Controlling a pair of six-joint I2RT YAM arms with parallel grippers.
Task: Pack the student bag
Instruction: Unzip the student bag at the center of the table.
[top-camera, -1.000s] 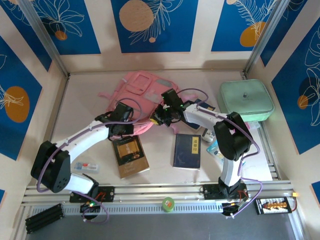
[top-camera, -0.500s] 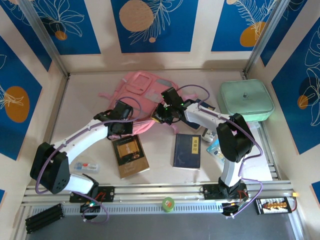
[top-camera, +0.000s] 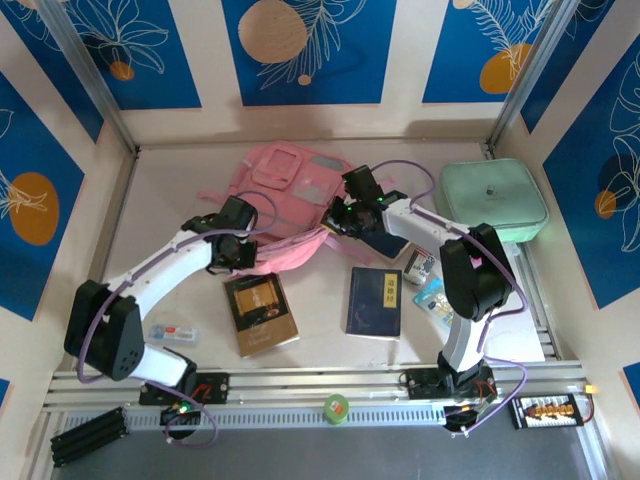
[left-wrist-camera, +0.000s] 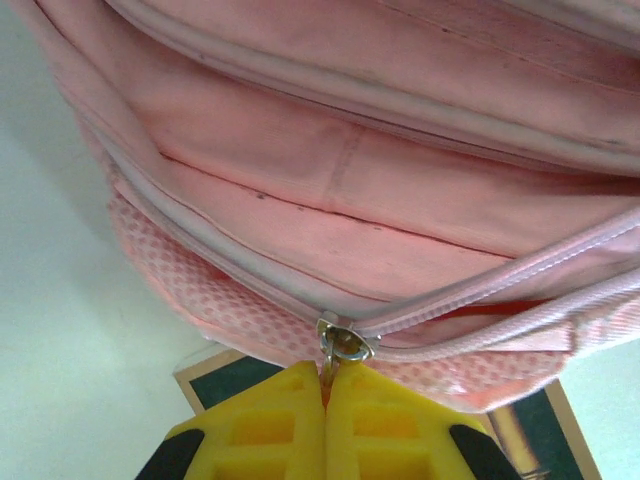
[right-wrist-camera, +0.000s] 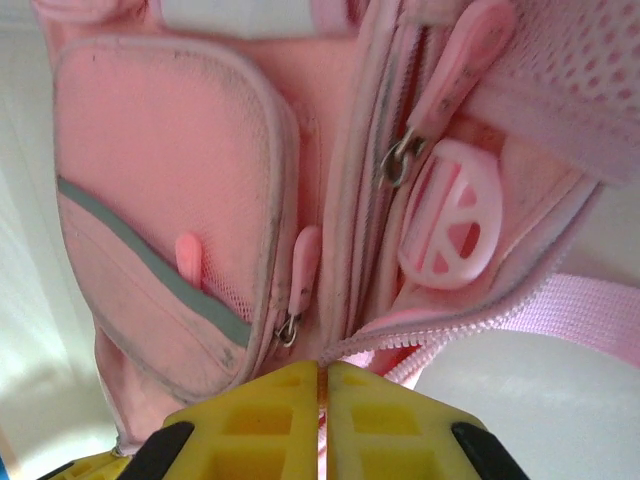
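1. A white table (top-camera: 170, 190) sits inside a booth of blue leaf-patterned panels. The student bag (top-camera: 290, 180) lies flat at the upper centre of the overhead view, front pockets facing up.
2. The left gripper (left-wrist-camera: 325, 385) is clenched, its yellow fingers pressed together at the bottom of the wrist view. They pinch the zip pull (left-wrist-camera: 343, 343), whose metal slider sits just above the fingertips on the bag's lower edge.
3. The right gripper (right-wrist-camera: 322, 375) is also clamped tight. It appears to nip the bag's edge where the zip lines meet, at the lower middle of its wrist view. How much fabric it has cannot be told.
4. The step in hand looks like unzipping the main compartment.
5. To do it well, the left arm should draw the pull along the line of the zip, not away from the bag, so the slider does not jam.
6. The right arm should hold firm as an anchor. Otherwise the soft bag will probably slide and bunch instead of opening.
7. A brown book (top-camera: 260, 312) and a blue book (top-camera: 375, 302) wait at the lower centre, well apart from the mint-green case (top-camera: 494, 200) at the upper right.
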